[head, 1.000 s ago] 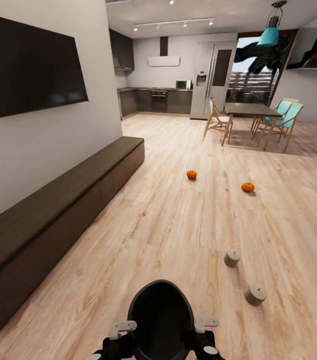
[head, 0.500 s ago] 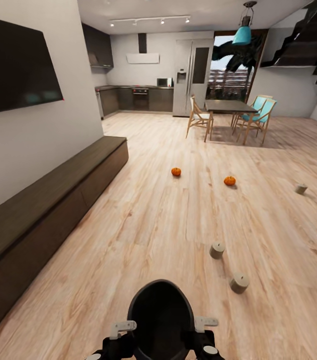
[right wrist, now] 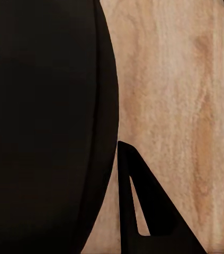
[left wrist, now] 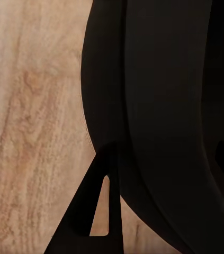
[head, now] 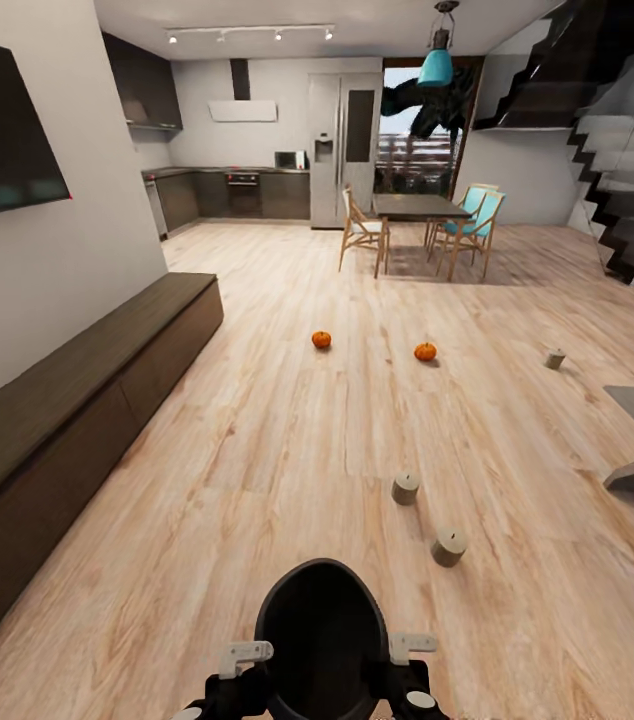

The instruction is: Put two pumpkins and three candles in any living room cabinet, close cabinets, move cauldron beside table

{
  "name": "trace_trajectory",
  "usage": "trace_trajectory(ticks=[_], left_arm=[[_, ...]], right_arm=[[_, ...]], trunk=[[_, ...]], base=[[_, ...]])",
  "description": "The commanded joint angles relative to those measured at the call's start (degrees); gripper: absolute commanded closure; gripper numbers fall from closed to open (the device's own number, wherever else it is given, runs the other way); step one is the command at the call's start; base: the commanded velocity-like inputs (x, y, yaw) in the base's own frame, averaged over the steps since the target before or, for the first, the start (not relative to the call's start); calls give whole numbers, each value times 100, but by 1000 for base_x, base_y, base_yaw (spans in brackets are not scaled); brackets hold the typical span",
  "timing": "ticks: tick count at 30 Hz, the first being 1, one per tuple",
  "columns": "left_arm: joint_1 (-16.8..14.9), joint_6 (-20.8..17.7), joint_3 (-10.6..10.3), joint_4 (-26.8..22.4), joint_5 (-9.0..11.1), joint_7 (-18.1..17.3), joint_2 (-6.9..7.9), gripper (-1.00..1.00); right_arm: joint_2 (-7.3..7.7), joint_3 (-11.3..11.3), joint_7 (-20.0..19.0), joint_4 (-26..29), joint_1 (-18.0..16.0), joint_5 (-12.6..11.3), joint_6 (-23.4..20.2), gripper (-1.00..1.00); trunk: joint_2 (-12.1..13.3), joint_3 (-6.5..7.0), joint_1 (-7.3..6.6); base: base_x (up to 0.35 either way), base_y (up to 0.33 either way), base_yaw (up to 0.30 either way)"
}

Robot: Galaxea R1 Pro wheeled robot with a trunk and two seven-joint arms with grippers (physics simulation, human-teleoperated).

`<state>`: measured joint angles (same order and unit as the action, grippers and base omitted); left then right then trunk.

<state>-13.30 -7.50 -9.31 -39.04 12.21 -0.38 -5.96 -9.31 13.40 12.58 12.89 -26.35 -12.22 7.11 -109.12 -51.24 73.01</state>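
- Both grippers sit low by the trunk in the head view, left gripper (head: 245, 660) and right gripper (head: 412, 648) flanking the black cauldron (head: 323, 625); can't tell how far either is spread, cauldron held between them.
- Wrist views: one dark finger (left wrist: 93, 211) over plank floor (left wrist: 32, 127), same for the right arm's finger (right wrist: 143, 206).
- Step looks like turning right. Best to keep turning right toward the low grey table, then set the cauldron down next to it.
- Second candle (head: 405, 488) is just beyond the nearest one, third candle (head: 555, 358) well off to the right.
- Candles: stubby tan cylinders, upright.
- Two pumpkins (head: 322, 339) (head: 425, 351): small, orange, ribbed, mid-floor, apart.
- Cabinet (head: 77, 400): long, dark, along the left wall, looks shut.
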Motion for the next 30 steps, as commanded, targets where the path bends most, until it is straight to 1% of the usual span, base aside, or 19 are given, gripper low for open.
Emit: trace_trajectory(ticks=[1, 30], left_arm=[[3, -33, -10, -7, 36, -6, 7, 100], [5, -32, -3, -25, 36, -6, 8, 100]], right_arm=[[-1, 22, -19, 30, -10, -53, 10, 100], [-1, 22, -19, 31, -10, -53, 10, 100]], trunk=[[-2, -8, -1], [-2, -122, -1]], base=[[0, 0, -228], [0, 0, -228]])
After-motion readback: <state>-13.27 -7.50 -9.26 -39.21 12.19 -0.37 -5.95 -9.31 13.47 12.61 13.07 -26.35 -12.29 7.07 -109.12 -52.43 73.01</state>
